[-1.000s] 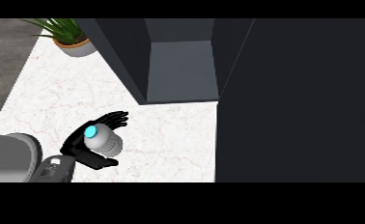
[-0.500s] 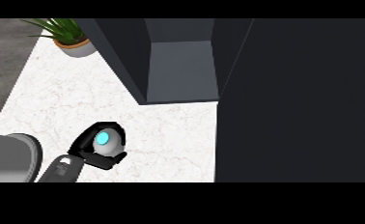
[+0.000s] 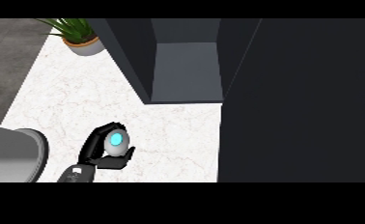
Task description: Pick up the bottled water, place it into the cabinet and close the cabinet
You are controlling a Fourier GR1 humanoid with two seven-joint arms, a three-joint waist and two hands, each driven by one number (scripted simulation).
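White marble-patterned stone, faintly veined, makes up the worktop (image 3: 85,97), which fills the left and middle of the head view. At about 12 o'clock stands the cabinet (image 3: 187,68), a dark charcoal box with flat matte walls; its interior shows as a lighter grey rectangular floor between two slab sides. Its door (image 3: 292,102) is swung open, a broad, smooth, near-black panel covering the whole right side from 1 to 5 o'clock. At 11 o'clock, on the worktop's far corner, sits a potted plant (image 3: 78,37) with thin, spiky green leaves in a round pale pot.

Down at 7 o'clock the left hand (image 3: 100,153), glossy black, comes up from a grey forearm at the lower edge. Its fingers (image 3: 92,141) and thumb curl round the bottled water (image 3: 115,142), seen from above as a small white, rounded oval with a bright cyan cap. The bottle sits inside that grasp, well apart from the cabinet's opening and over the white stone. A rounded grey shape (image 3: 20,154), smooth and curved, shows at the left edge at 8 o'clock.
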